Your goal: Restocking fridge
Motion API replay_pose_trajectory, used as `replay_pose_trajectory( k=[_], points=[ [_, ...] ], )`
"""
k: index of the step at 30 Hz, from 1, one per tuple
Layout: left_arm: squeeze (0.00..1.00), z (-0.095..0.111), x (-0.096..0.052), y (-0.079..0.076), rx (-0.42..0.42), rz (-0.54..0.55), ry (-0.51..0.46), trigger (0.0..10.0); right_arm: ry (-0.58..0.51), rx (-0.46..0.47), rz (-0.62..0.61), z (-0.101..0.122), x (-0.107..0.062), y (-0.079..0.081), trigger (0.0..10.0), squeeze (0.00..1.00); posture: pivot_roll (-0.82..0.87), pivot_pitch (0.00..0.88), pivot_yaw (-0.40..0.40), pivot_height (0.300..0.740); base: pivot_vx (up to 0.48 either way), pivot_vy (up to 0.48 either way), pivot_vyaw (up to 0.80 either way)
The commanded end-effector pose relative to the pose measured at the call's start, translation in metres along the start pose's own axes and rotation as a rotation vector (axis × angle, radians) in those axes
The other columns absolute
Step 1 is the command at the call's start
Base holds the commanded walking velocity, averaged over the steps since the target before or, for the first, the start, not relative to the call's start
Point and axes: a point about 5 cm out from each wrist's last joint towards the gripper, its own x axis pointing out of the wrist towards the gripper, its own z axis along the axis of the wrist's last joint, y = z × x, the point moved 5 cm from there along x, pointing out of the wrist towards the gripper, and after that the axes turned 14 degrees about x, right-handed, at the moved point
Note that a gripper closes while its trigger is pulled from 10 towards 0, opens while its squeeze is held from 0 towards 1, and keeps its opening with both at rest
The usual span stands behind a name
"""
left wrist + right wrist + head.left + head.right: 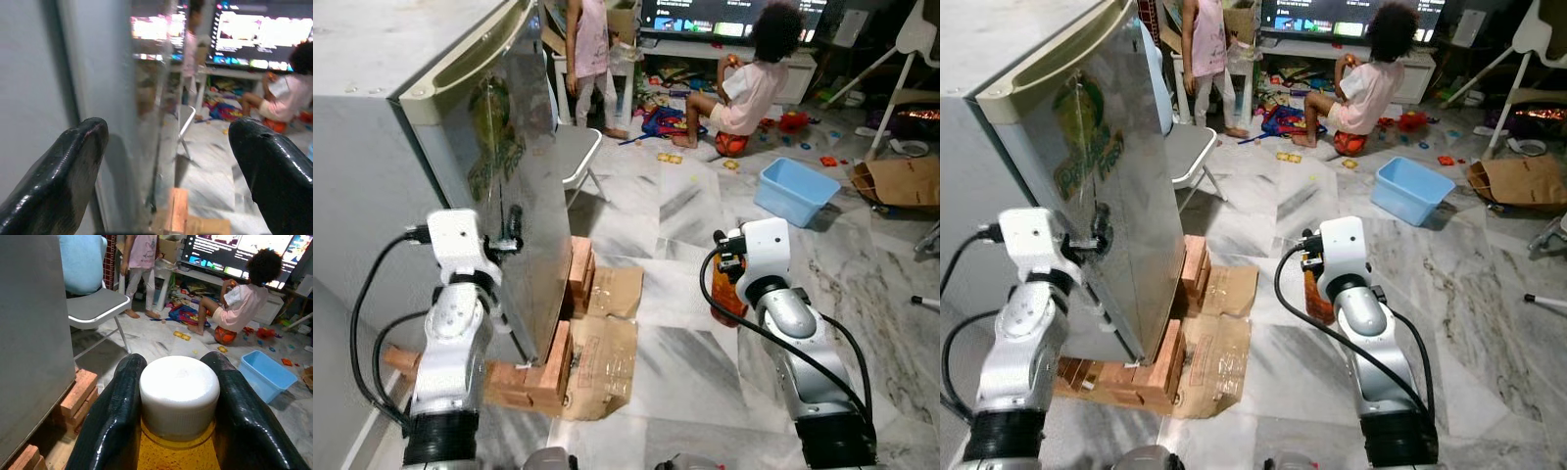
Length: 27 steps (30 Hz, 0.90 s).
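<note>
Right wrist view: right pincer (178,431) clamped around white-capped orange bottle (179,396), beside the fridge (34,333).

Your right tool (178,431) has glossy black fingers around a bottle (177,404) with a white cap and orange-yellow body. Beside your left tool (166,166), also black, the fridge (1107,196) is silver-grey with a green-and-yellow logo. Beyond the tools: white-grey veined marble floor (705,372), reddish bricks (548,367), brown cardboard (607,343), a light-blue tub (795,189).
</note>
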Motion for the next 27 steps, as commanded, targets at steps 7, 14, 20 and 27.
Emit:
replay_pose_trajectory(
  k=[7, 14, 20, 27],
  points=[
    [0.0, -0.001, 0.018, 0.006, -0.022, 0.029, 0.014, 10.0, -0.032, -0.011, -0.033, 0.013, -0.012, -0.014, 10.0, 0.0, -0.02, 0.0, -0.007, 0.74, 0.0, 0.0, 0.0],
    [0.0, 0.005, 0.049, 0.005, -0.068, 0.101, 0.038, 10.0, -0.027, -0.018, -0.043, 0.014, -0.017, -0.015, 10.0, 0.0, -0.04, 0.0, -0.002, 0.74, 0.0, 0.0, 0.0],
    [0.0, 0.009, 0.053, 0.013, -0.049, 0.149, 0.025, 10.0, 0.0, -0.029, -0.049, 0.005, -0.028, -0.015, 10.0, 0.0, -0.04, 0.0, -0.003, 0.74, 0.0, 0.0, 0.0],
    [0.0, -0.001, 0.053, 0.01, -0.066, 0.13, 0.052, 10.0, 0.025, -0.023, -0.041, -0.001, -0.033, -0.012, 10.0, 0.0, -0.03, 0.0, -0.004, 0.74, 0.0, 0.0, 0.0]
  ],
)
